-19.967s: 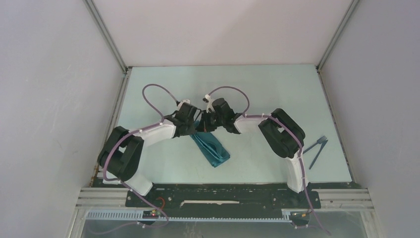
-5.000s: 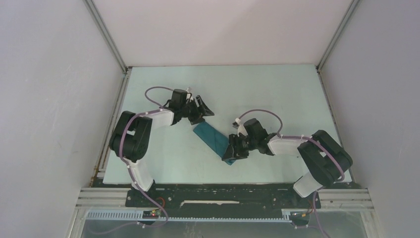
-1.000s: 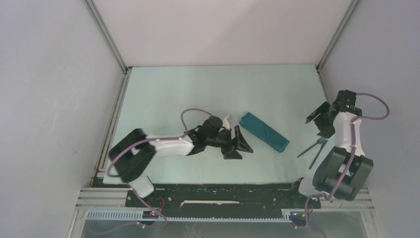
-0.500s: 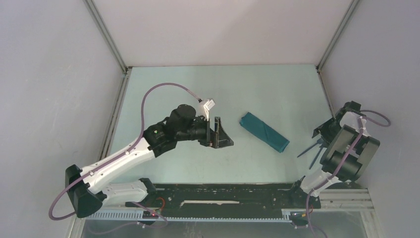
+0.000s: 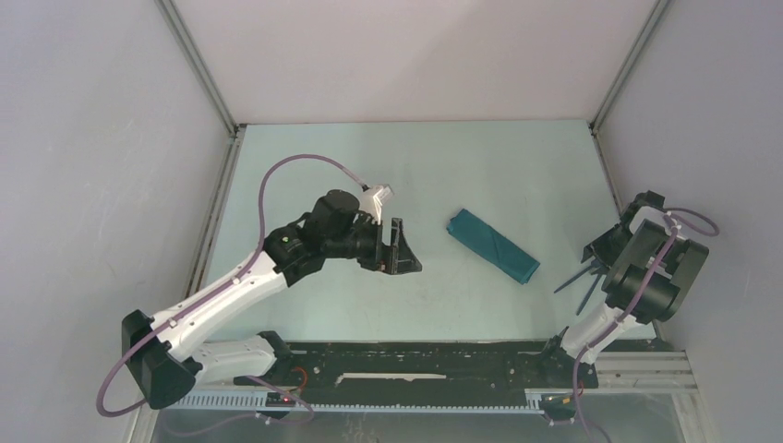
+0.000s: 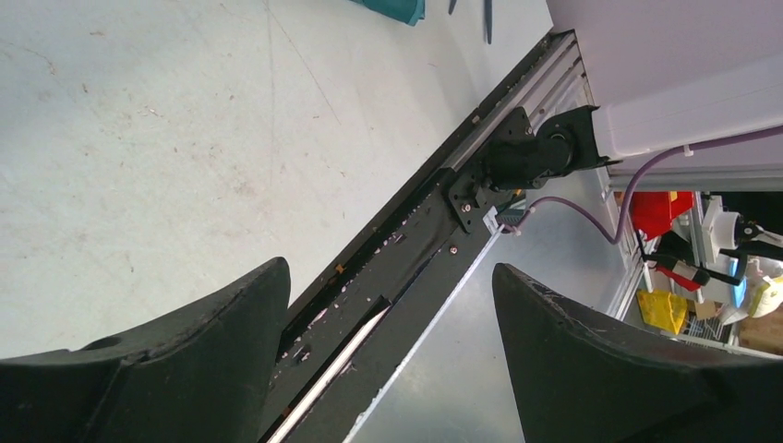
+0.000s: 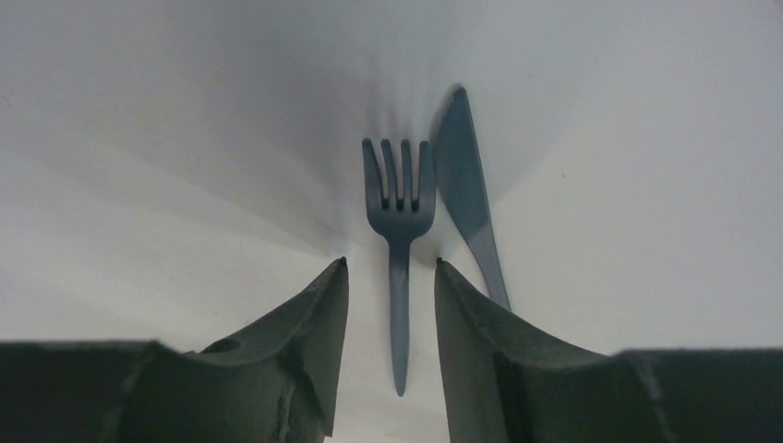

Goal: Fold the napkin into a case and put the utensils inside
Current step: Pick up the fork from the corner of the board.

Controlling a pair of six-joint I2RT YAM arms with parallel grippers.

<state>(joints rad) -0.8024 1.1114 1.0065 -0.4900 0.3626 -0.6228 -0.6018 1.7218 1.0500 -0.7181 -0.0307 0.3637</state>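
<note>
The napkin (image 5: 492,245) lies folded as a narrow teal case, slanting across the table right of centre; its corner shows at the top of the left wrist view (image 6: 392,7). The utensils, a dark grey-blue fork (image 7: 399,240) and knife (image 7: 471,203), lie side by side at the table's right edge (image 5: 574,277). My right gripper (image 7: 390,263) is down over them, its fingers either side of the fork's handle with a small gap on each side. My left gripper (image 5: 402,249) hangs wide open and empty, left of the case.
A black mounting rail (image 5: 415,355) runs along the near edge and fills much of the left wrist view (image 6: 443,203). The enclosure's right wall (image 5: 720,185) stands close beside the right arm.
The right gripper has dropped onto the utensils and its jaws are closing round the fork handle. The left arm has lifted clear of the case.
</note>
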